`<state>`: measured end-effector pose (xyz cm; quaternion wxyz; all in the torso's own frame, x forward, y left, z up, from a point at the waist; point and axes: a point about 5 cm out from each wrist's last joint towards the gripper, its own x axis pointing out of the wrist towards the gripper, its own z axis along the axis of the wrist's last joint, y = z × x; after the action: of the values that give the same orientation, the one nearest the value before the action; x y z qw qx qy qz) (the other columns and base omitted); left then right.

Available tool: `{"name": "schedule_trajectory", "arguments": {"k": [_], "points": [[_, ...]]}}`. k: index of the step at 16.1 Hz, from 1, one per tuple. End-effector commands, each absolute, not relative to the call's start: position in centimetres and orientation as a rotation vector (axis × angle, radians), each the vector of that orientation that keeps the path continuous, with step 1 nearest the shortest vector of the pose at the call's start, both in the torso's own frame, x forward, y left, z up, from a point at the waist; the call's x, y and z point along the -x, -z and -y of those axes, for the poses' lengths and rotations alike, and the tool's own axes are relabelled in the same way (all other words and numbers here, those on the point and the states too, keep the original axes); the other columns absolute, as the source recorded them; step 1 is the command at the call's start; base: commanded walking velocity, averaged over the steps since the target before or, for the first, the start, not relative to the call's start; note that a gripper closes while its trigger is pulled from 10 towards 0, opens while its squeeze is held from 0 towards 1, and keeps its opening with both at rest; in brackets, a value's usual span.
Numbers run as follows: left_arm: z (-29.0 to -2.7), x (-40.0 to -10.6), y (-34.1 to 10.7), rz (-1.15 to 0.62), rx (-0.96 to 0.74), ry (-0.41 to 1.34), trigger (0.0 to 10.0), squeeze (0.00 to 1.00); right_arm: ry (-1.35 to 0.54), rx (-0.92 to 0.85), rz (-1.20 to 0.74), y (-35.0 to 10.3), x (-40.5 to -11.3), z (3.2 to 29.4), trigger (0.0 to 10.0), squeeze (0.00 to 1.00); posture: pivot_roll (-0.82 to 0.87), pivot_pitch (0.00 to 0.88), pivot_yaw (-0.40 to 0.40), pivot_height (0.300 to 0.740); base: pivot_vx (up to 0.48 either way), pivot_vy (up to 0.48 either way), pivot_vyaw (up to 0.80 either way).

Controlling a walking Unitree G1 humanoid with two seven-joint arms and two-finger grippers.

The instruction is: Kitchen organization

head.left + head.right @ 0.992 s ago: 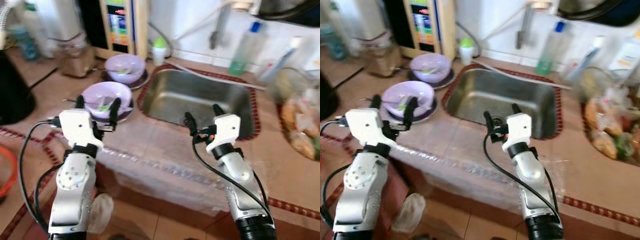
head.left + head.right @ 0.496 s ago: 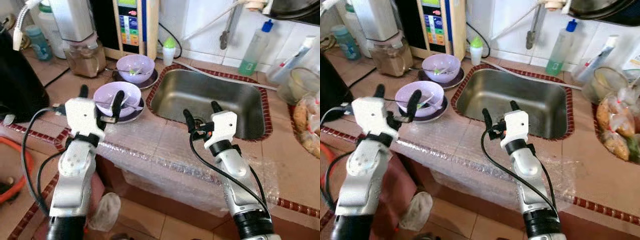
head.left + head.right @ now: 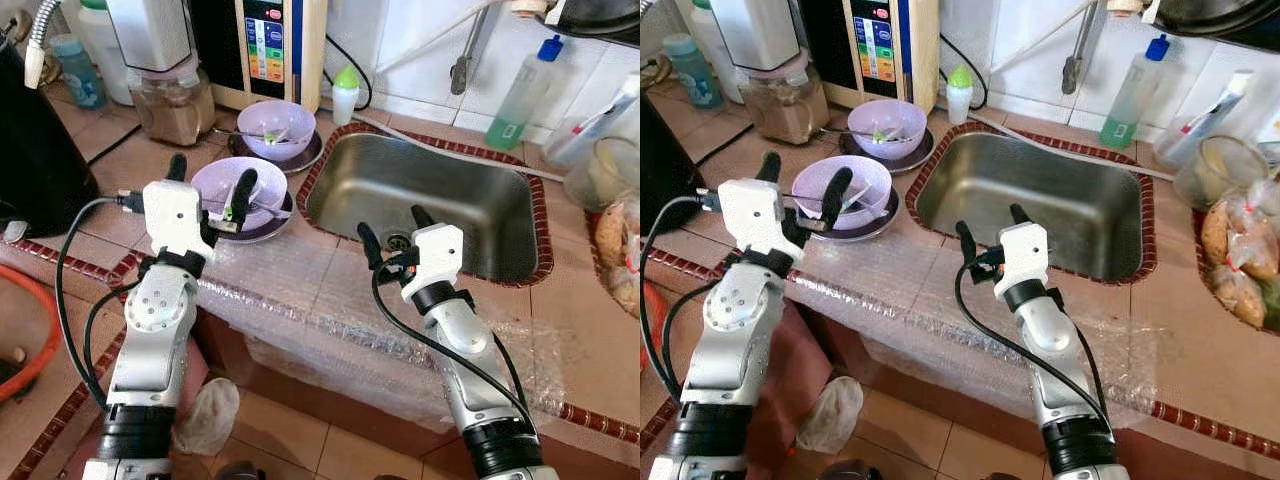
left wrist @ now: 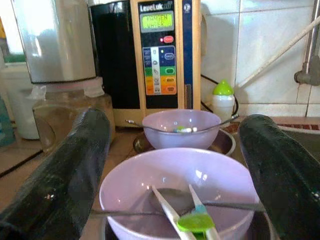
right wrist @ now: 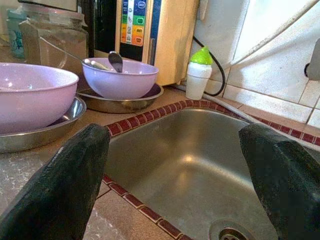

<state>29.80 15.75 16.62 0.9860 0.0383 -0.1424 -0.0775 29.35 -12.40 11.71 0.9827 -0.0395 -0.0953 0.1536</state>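
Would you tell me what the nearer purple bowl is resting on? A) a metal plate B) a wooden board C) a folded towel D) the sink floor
A: the nearer purple bowl sits on a shallow metal plate on the counter, left of the sink.

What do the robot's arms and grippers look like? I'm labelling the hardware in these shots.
Both arms are silver metal with rounded joints and black cuffs near the base. Each ends in a white boxy wrist block carrying two long black fingers: the left gripper and the right gripper. Black cables loop from each wrist block down along the arm. The right block shows a small orange-red spot beside its fingers.
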Motion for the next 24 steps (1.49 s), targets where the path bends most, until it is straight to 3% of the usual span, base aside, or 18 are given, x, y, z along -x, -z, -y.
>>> {"name": "schedule_trajectory", "arguments": {"k": [1,5,9,14,21,22,23,24], "points": [[-15.3,-29.1,-17.1,0.311,-0.084,0.153,10.0,0.0,-0.306,0.091,0.191,-11.7,-29.3,12.8,10.0,0.0,0.06,0.001,-0.049,0.74,0.0,0.0,0.0],[-16.1,-26.2,-15.3,0.238,-0.045,0.074,10.0,0.0,-0.279,0.094,0.185,-11.4,-28.8,13.4,10.0,0.0,0.06,0.01,-0.03,0.74,0.0,0.0,0.0],[-16.5,-25.5,-14.1,0.193,-0.062,0.078,10.0,0.0,-0.287,0.091,0.161,-10.8,-28.2,13.3,10.0,0.0,0.06,0.019,-0.027,0.74,0.0,0.0,0.0],[-14.6,-27.1,-13.3,0.173,-0.036,0.15,10.0,0.0,-0.318,0.087,0.132,-10.5,-27.9,13.4,10.0,0.0,0.03,0.013,-0.033,0.74,0.0,0.0,0.0],[-14.7,-29.0,-12.1,0.154,-0.031,0.138,10.0,0.0,-0.424,0.033,0.095,-9.9,-27.5,11.6,10.0,0.0,0.03,0.0,-0.025,0.74,0.0,0.0,0.0],[-14.5,-29.3,-12.0,0.156,-0.026,0.142,8.7,0.0,-0.445,0.025,0.092,-10.0,-27.5,11.4,10.0,0.0,0.03,0.0,-0.025,0.74,0.0,0.0,0.0],[-14.2,-29.5,-11.8,0.159,-0.018,0.153,2.4,0.0,-0.48,0.015,0.086,-10.0,-27.4,11.1,10.0,0.0,0.03,0.0,-0.021,0.74,0.0,0.0,0.0],[-14.0,-29.5,-11.8,0.162,-0.014,0.159,1.2,0.0,-0.496,0.009,0.083,-10.0,-27.3,11.0,10.0,0.0,0.02,0.0,-0.021,0.74,0.0,0.0,0.0]]}}
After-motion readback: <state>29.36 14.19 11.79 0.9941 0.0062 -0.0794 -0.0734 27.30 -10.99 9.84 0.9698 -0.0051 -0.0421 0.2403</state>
